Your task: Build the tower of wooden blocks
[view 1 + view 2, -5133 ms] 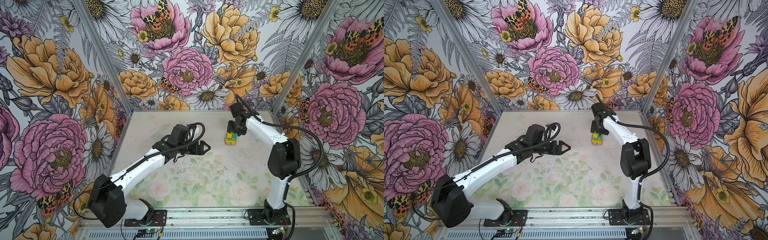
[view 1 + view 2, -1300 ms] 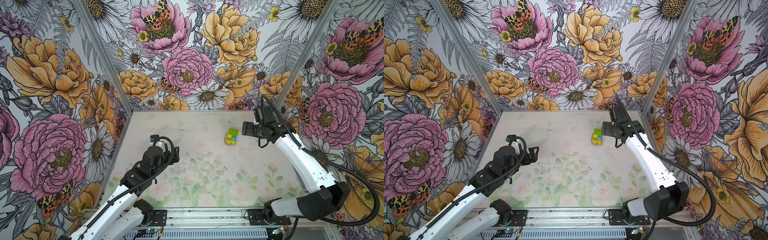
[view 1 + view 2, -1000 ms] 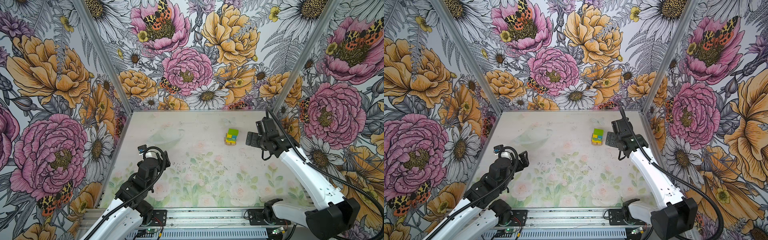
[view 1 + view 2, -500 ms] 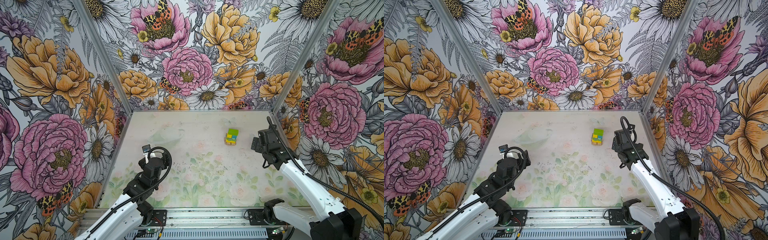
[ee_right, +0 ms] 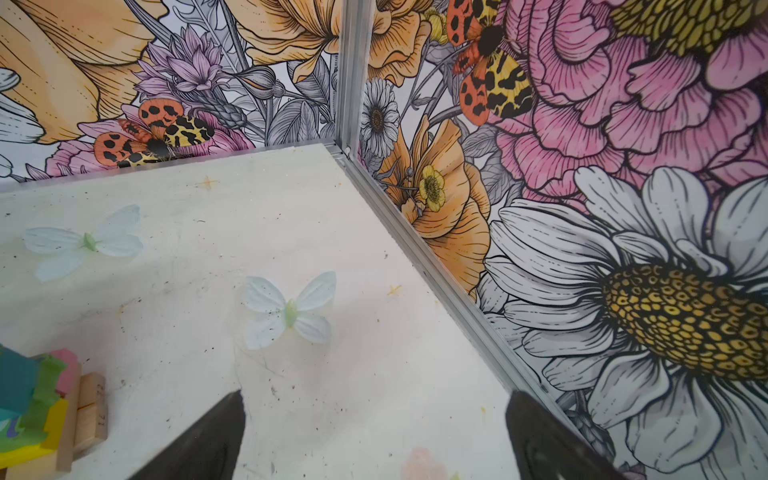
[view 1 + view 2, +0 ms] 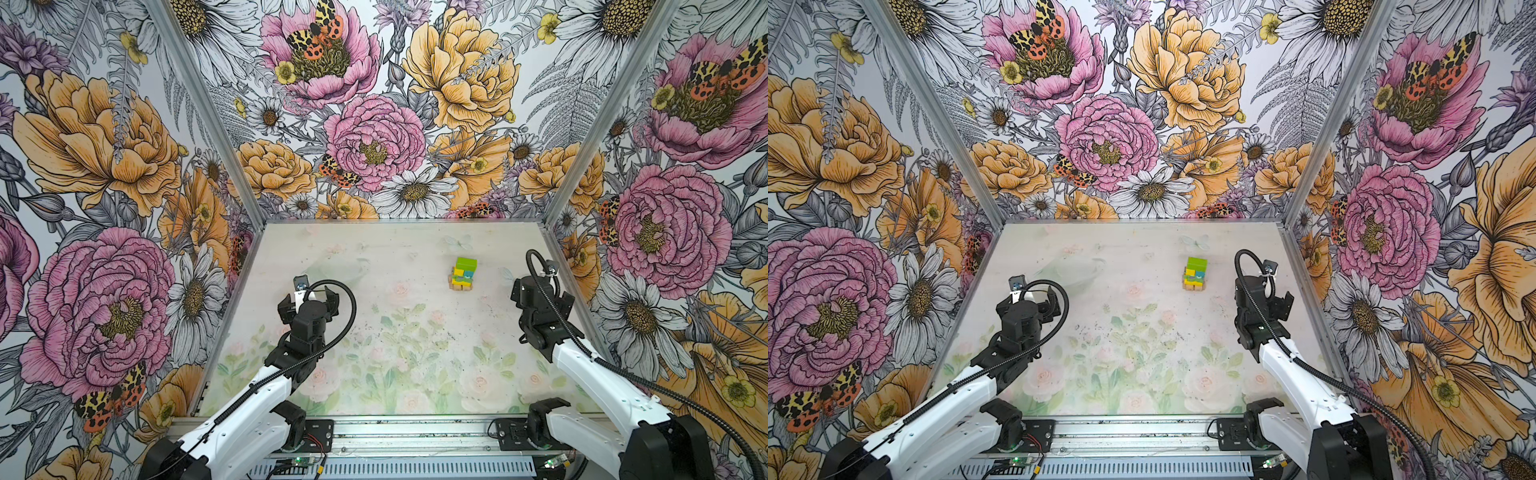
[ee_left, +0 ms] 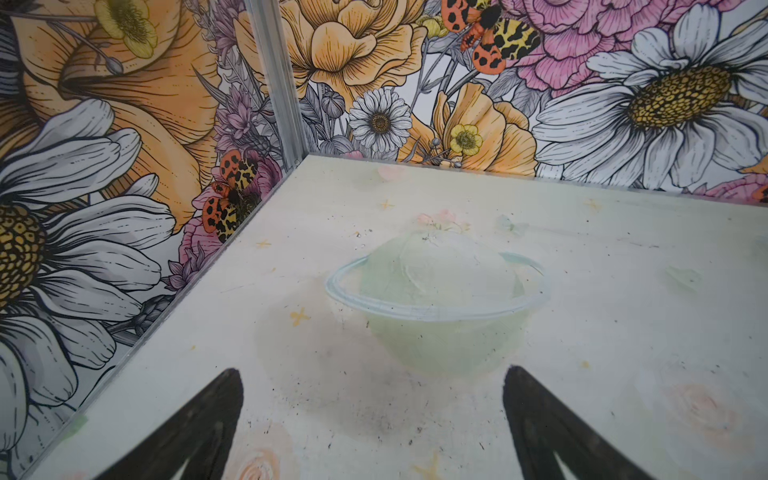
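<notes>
The tower (image 6: 462, 277) stands alone at the back right of the table, seen in both top views (image 6: 1194, 276). Plain tan bars form its base, with yellow, teal and pink wood blocks above and a lime-green block (image 6: 466, 263) on top. The right wrist view catches its lower part (image 5: 41, 409) at the picture's edge. My right gripper (image 6: 540, 287) hovers open and empty to the right of the tower, apart from it; its fingers (image 5: 216, 432) frame bare floor. My left gripper (image 6: 309, 297) hangs open and empty over the left side, far from the tower, with only floor between its fingers (image 7: 208, 424).
Flowered walls close in the table on three sides, with aluminium corner posts (image 6: 582, 137) at the back. The right gripper is close to the right wall's bottom rail (image 5: 436, 270). Both arm bases sit on the metal rail (image 6: 415, 432) at the front edge.
The right gripper has drawn back from beside the tower toward the front right wall. The left arm has shifted and its gripper now points toward the back left. The tower has not moved.
</notes>
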